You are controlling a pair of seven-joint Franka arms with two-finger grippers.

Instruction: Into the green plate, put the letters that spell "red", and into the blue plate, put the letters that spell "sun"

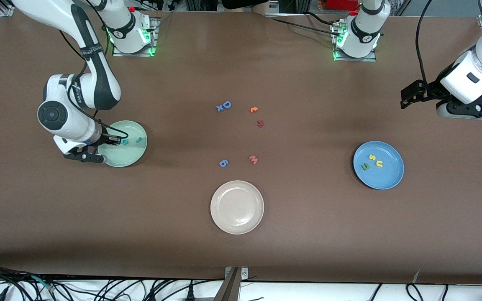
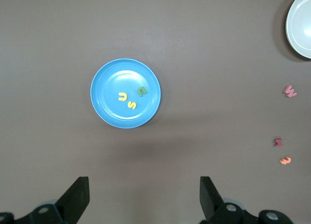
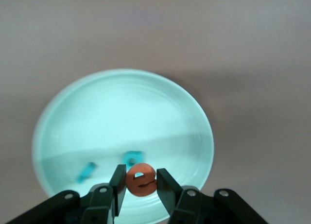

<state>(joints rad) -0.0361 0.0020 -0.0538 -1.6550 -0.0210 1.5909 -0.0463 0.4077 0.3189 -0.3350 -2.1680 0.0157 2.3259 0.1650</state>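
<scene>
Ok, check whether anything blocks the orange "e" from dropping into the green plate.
Nothing visible does. The right gripper holds the orange "e" directly over the green plate. The teal "d" and teal "r" lie in the plate close by, with bare plate around them.

Brown table (image 1: 308, 234): we see the green plate (image 1: 134, 158) at frame left, the blue plate (image 1: 385, 177) at right, a cream plate (image 1: 237, 207) lower centre, and, mid-frame, perhaps six loose letters (image 1: 241, 133).
</scene>
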